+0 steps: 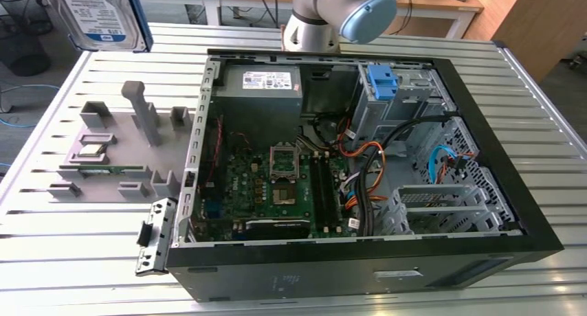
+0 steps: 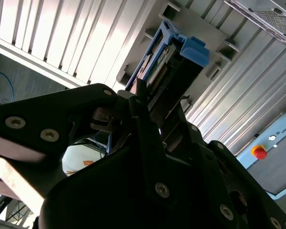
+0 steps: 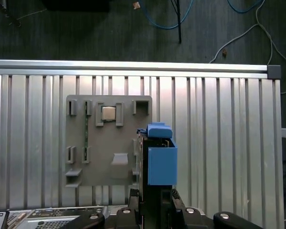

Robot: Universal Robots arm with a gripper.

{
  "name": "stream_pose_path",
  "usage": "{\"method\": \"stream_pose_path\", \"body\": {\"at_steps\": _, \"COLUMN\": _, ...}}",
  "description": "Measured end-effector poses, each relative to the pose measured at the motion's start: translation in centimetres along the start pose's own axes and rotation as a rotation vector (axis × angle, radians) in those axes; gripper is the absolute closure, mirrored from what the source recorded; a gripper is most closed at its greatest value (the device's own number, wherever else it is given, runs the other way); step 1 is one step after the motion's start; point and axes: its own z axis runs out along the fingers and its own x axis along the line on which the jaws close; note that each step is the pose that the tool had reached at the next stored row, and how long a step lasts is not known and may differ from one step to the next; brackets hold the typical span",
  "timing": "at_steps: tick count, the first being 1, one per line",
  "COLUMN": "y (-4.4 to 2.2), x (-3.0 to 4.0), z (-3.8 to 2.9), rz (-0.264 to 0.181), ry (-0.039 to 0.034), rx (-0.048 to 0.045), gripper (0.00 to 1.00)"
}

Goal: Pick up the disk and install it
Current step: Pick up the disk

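The disk (image 1: 96, 17) hangs high over the far corner of the table on the exterior view's left, label side showing, a blue bracket along its edge. In the first wrist view the disk (image 3: 159, 160) stands on edge with its blue bracket toward the camera, above the grey fixture plate (image 3: 100, 167). My gripper (image 3: 155, 195) is shut on the disk, black fingers on either side of it. In the second wrist view the disk (image 2: 174, 52) runs away from the gripper (image 2: 148, 98), blue tab at its far end.
An open computer case (image 1: 513, 158) lies on the slatted metal table (image 1: 73, 247), holding a motherboard, cables, a grey power-supply box (image 1: 268, 82) and a lone blue bracket (image 1: 381, 82) by the drive cage. The grey fixture (image 1: 110, 134) holds a memory stick and a chip.
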Motion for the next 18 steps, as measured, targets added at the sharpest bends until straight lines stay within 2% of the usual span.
{"method": "stream_pose_path", "body": {"at_steps": 6, "y": -0.43, "x": 0.7, "z": -0.08, "rz": 0.0, "ry": 0.0039, "rx": 0.0, "gripper": 0.65}}
{"method": "stream_pose_path", "body": {"at_steps": 9, "y": -0.67, "x": 0.82, "z": -0.09, "rz": 0.0, "ry": 0.0048, "rx": 0.0, "gripper": 0.65}}
{"method": "stream_pose_path", "body": {"at_steps": 18, "y": -2.69, "x": 0.88, "z": -0.15, "rz": 0.0, "ry": 0.0048, "rx": -0.001, "gripper": 0.65}}
